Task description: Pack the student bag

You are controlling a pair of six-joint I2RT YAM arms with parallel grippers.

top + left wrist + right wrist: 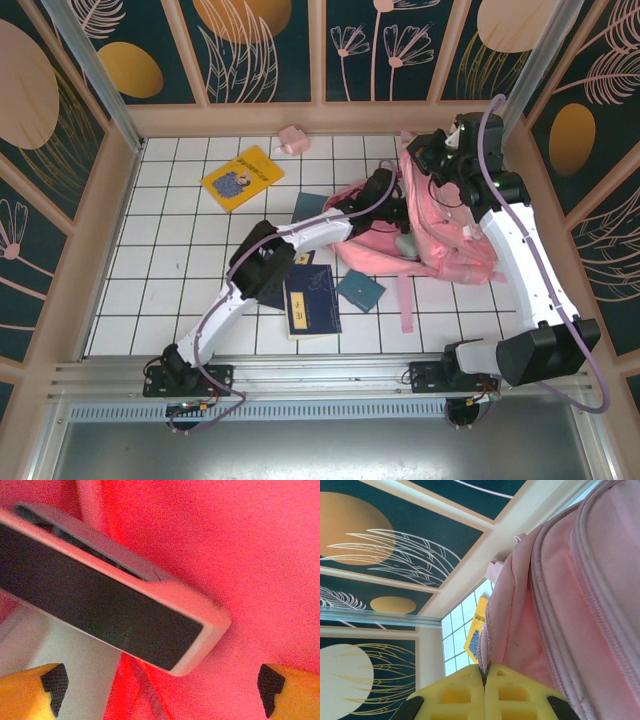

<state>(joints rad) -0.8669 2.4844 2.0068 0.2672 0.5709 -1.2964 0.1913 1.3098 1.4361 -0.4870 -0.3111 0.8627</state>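
While the right pincer is clenched tight on the rim of the student bag, the bag sits at about 2 o'clock on the tabletop, and its mouth seems to face 9 o'clock. The left pincer is inside that mouth, wide open and holding nothing. A flat dark thing with a pale edge lies on the pink lining at 11 o'clock from it, clear of the fingers. A yellow book lies at 11 o'clock on the tabletop and a blue book at 6 o'clock, both outside the bag. I think the bag is soft and floppy, so it will sag shut if nothing holds it up. Its shiny skin looks slippery. The thick sewn rim or a strap looks best to grab, not the smooth side
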